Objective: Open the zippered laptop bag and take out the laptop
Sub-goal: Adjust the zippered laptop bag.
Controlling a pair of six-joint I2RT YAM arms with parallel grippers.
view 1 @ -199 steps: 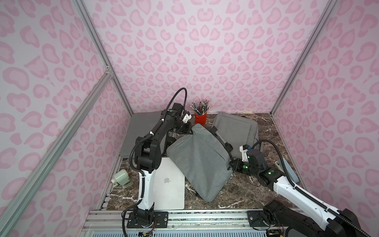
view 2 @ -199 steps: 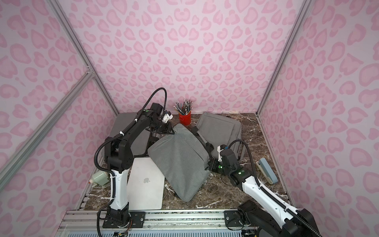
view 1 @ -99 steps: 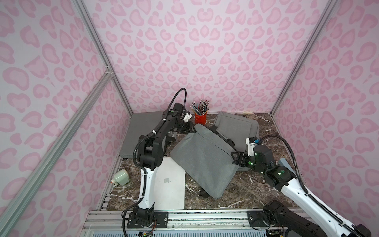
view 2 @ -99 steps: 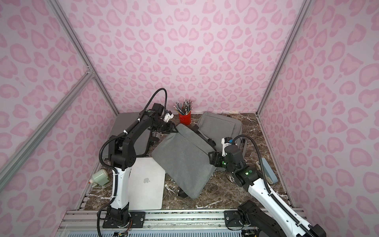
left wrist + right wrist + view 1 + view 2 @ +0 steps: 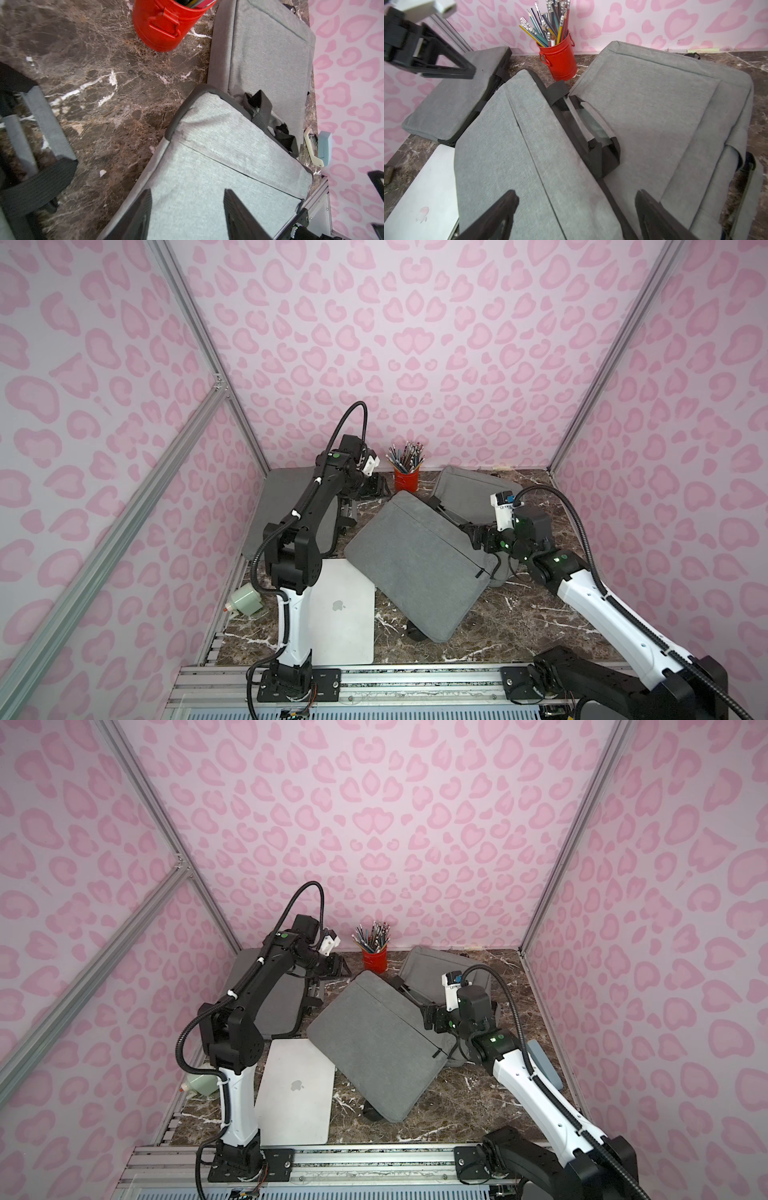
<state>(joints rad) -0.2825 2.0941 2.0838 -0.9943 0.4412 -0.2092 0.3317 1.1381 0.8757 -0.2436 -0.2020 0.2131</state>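
Observation:
The grey zippered laptop bag point(image 5: 419, 560) point(image 5: 374, 1048) lies slanted mid-table, its near-left corner overlapping the silver laptop point(image 5: 340, 614) point(image 5: 295, 1094), which lies outside the bag by the left arm's base. My left gripper point(image 5: 380, 487) point(image 5: 188, 197) hangs open just beyond the bag's far corner, nothing between its fingers. My right gripper point(image 5: 473, 535) point(image 5: 576, 199) stands wide open over the bag's right edge, also empty. The right wrist view shows the bag point(image 5: 512, 155) with its front-pocket seam and the laptop point(image 5: 421, 197) beside it.
Two more grey bags lie at the back, one on the left point(image 5: 286, 506) and one on the right point(image 5: 469, 493). Between them stands a red pencil cup point(image 5: 406, 479). A pale green cup point(image 5: 245, 601) lies at the left edge and a blue-grey block point(image 5: 544, 1065) at the right.
Both grippers, shut on the raised bag a second ago, have opened and let go. The bag has dropped flat onto the table, and the right gripper has risen and moved toward the back of the table.

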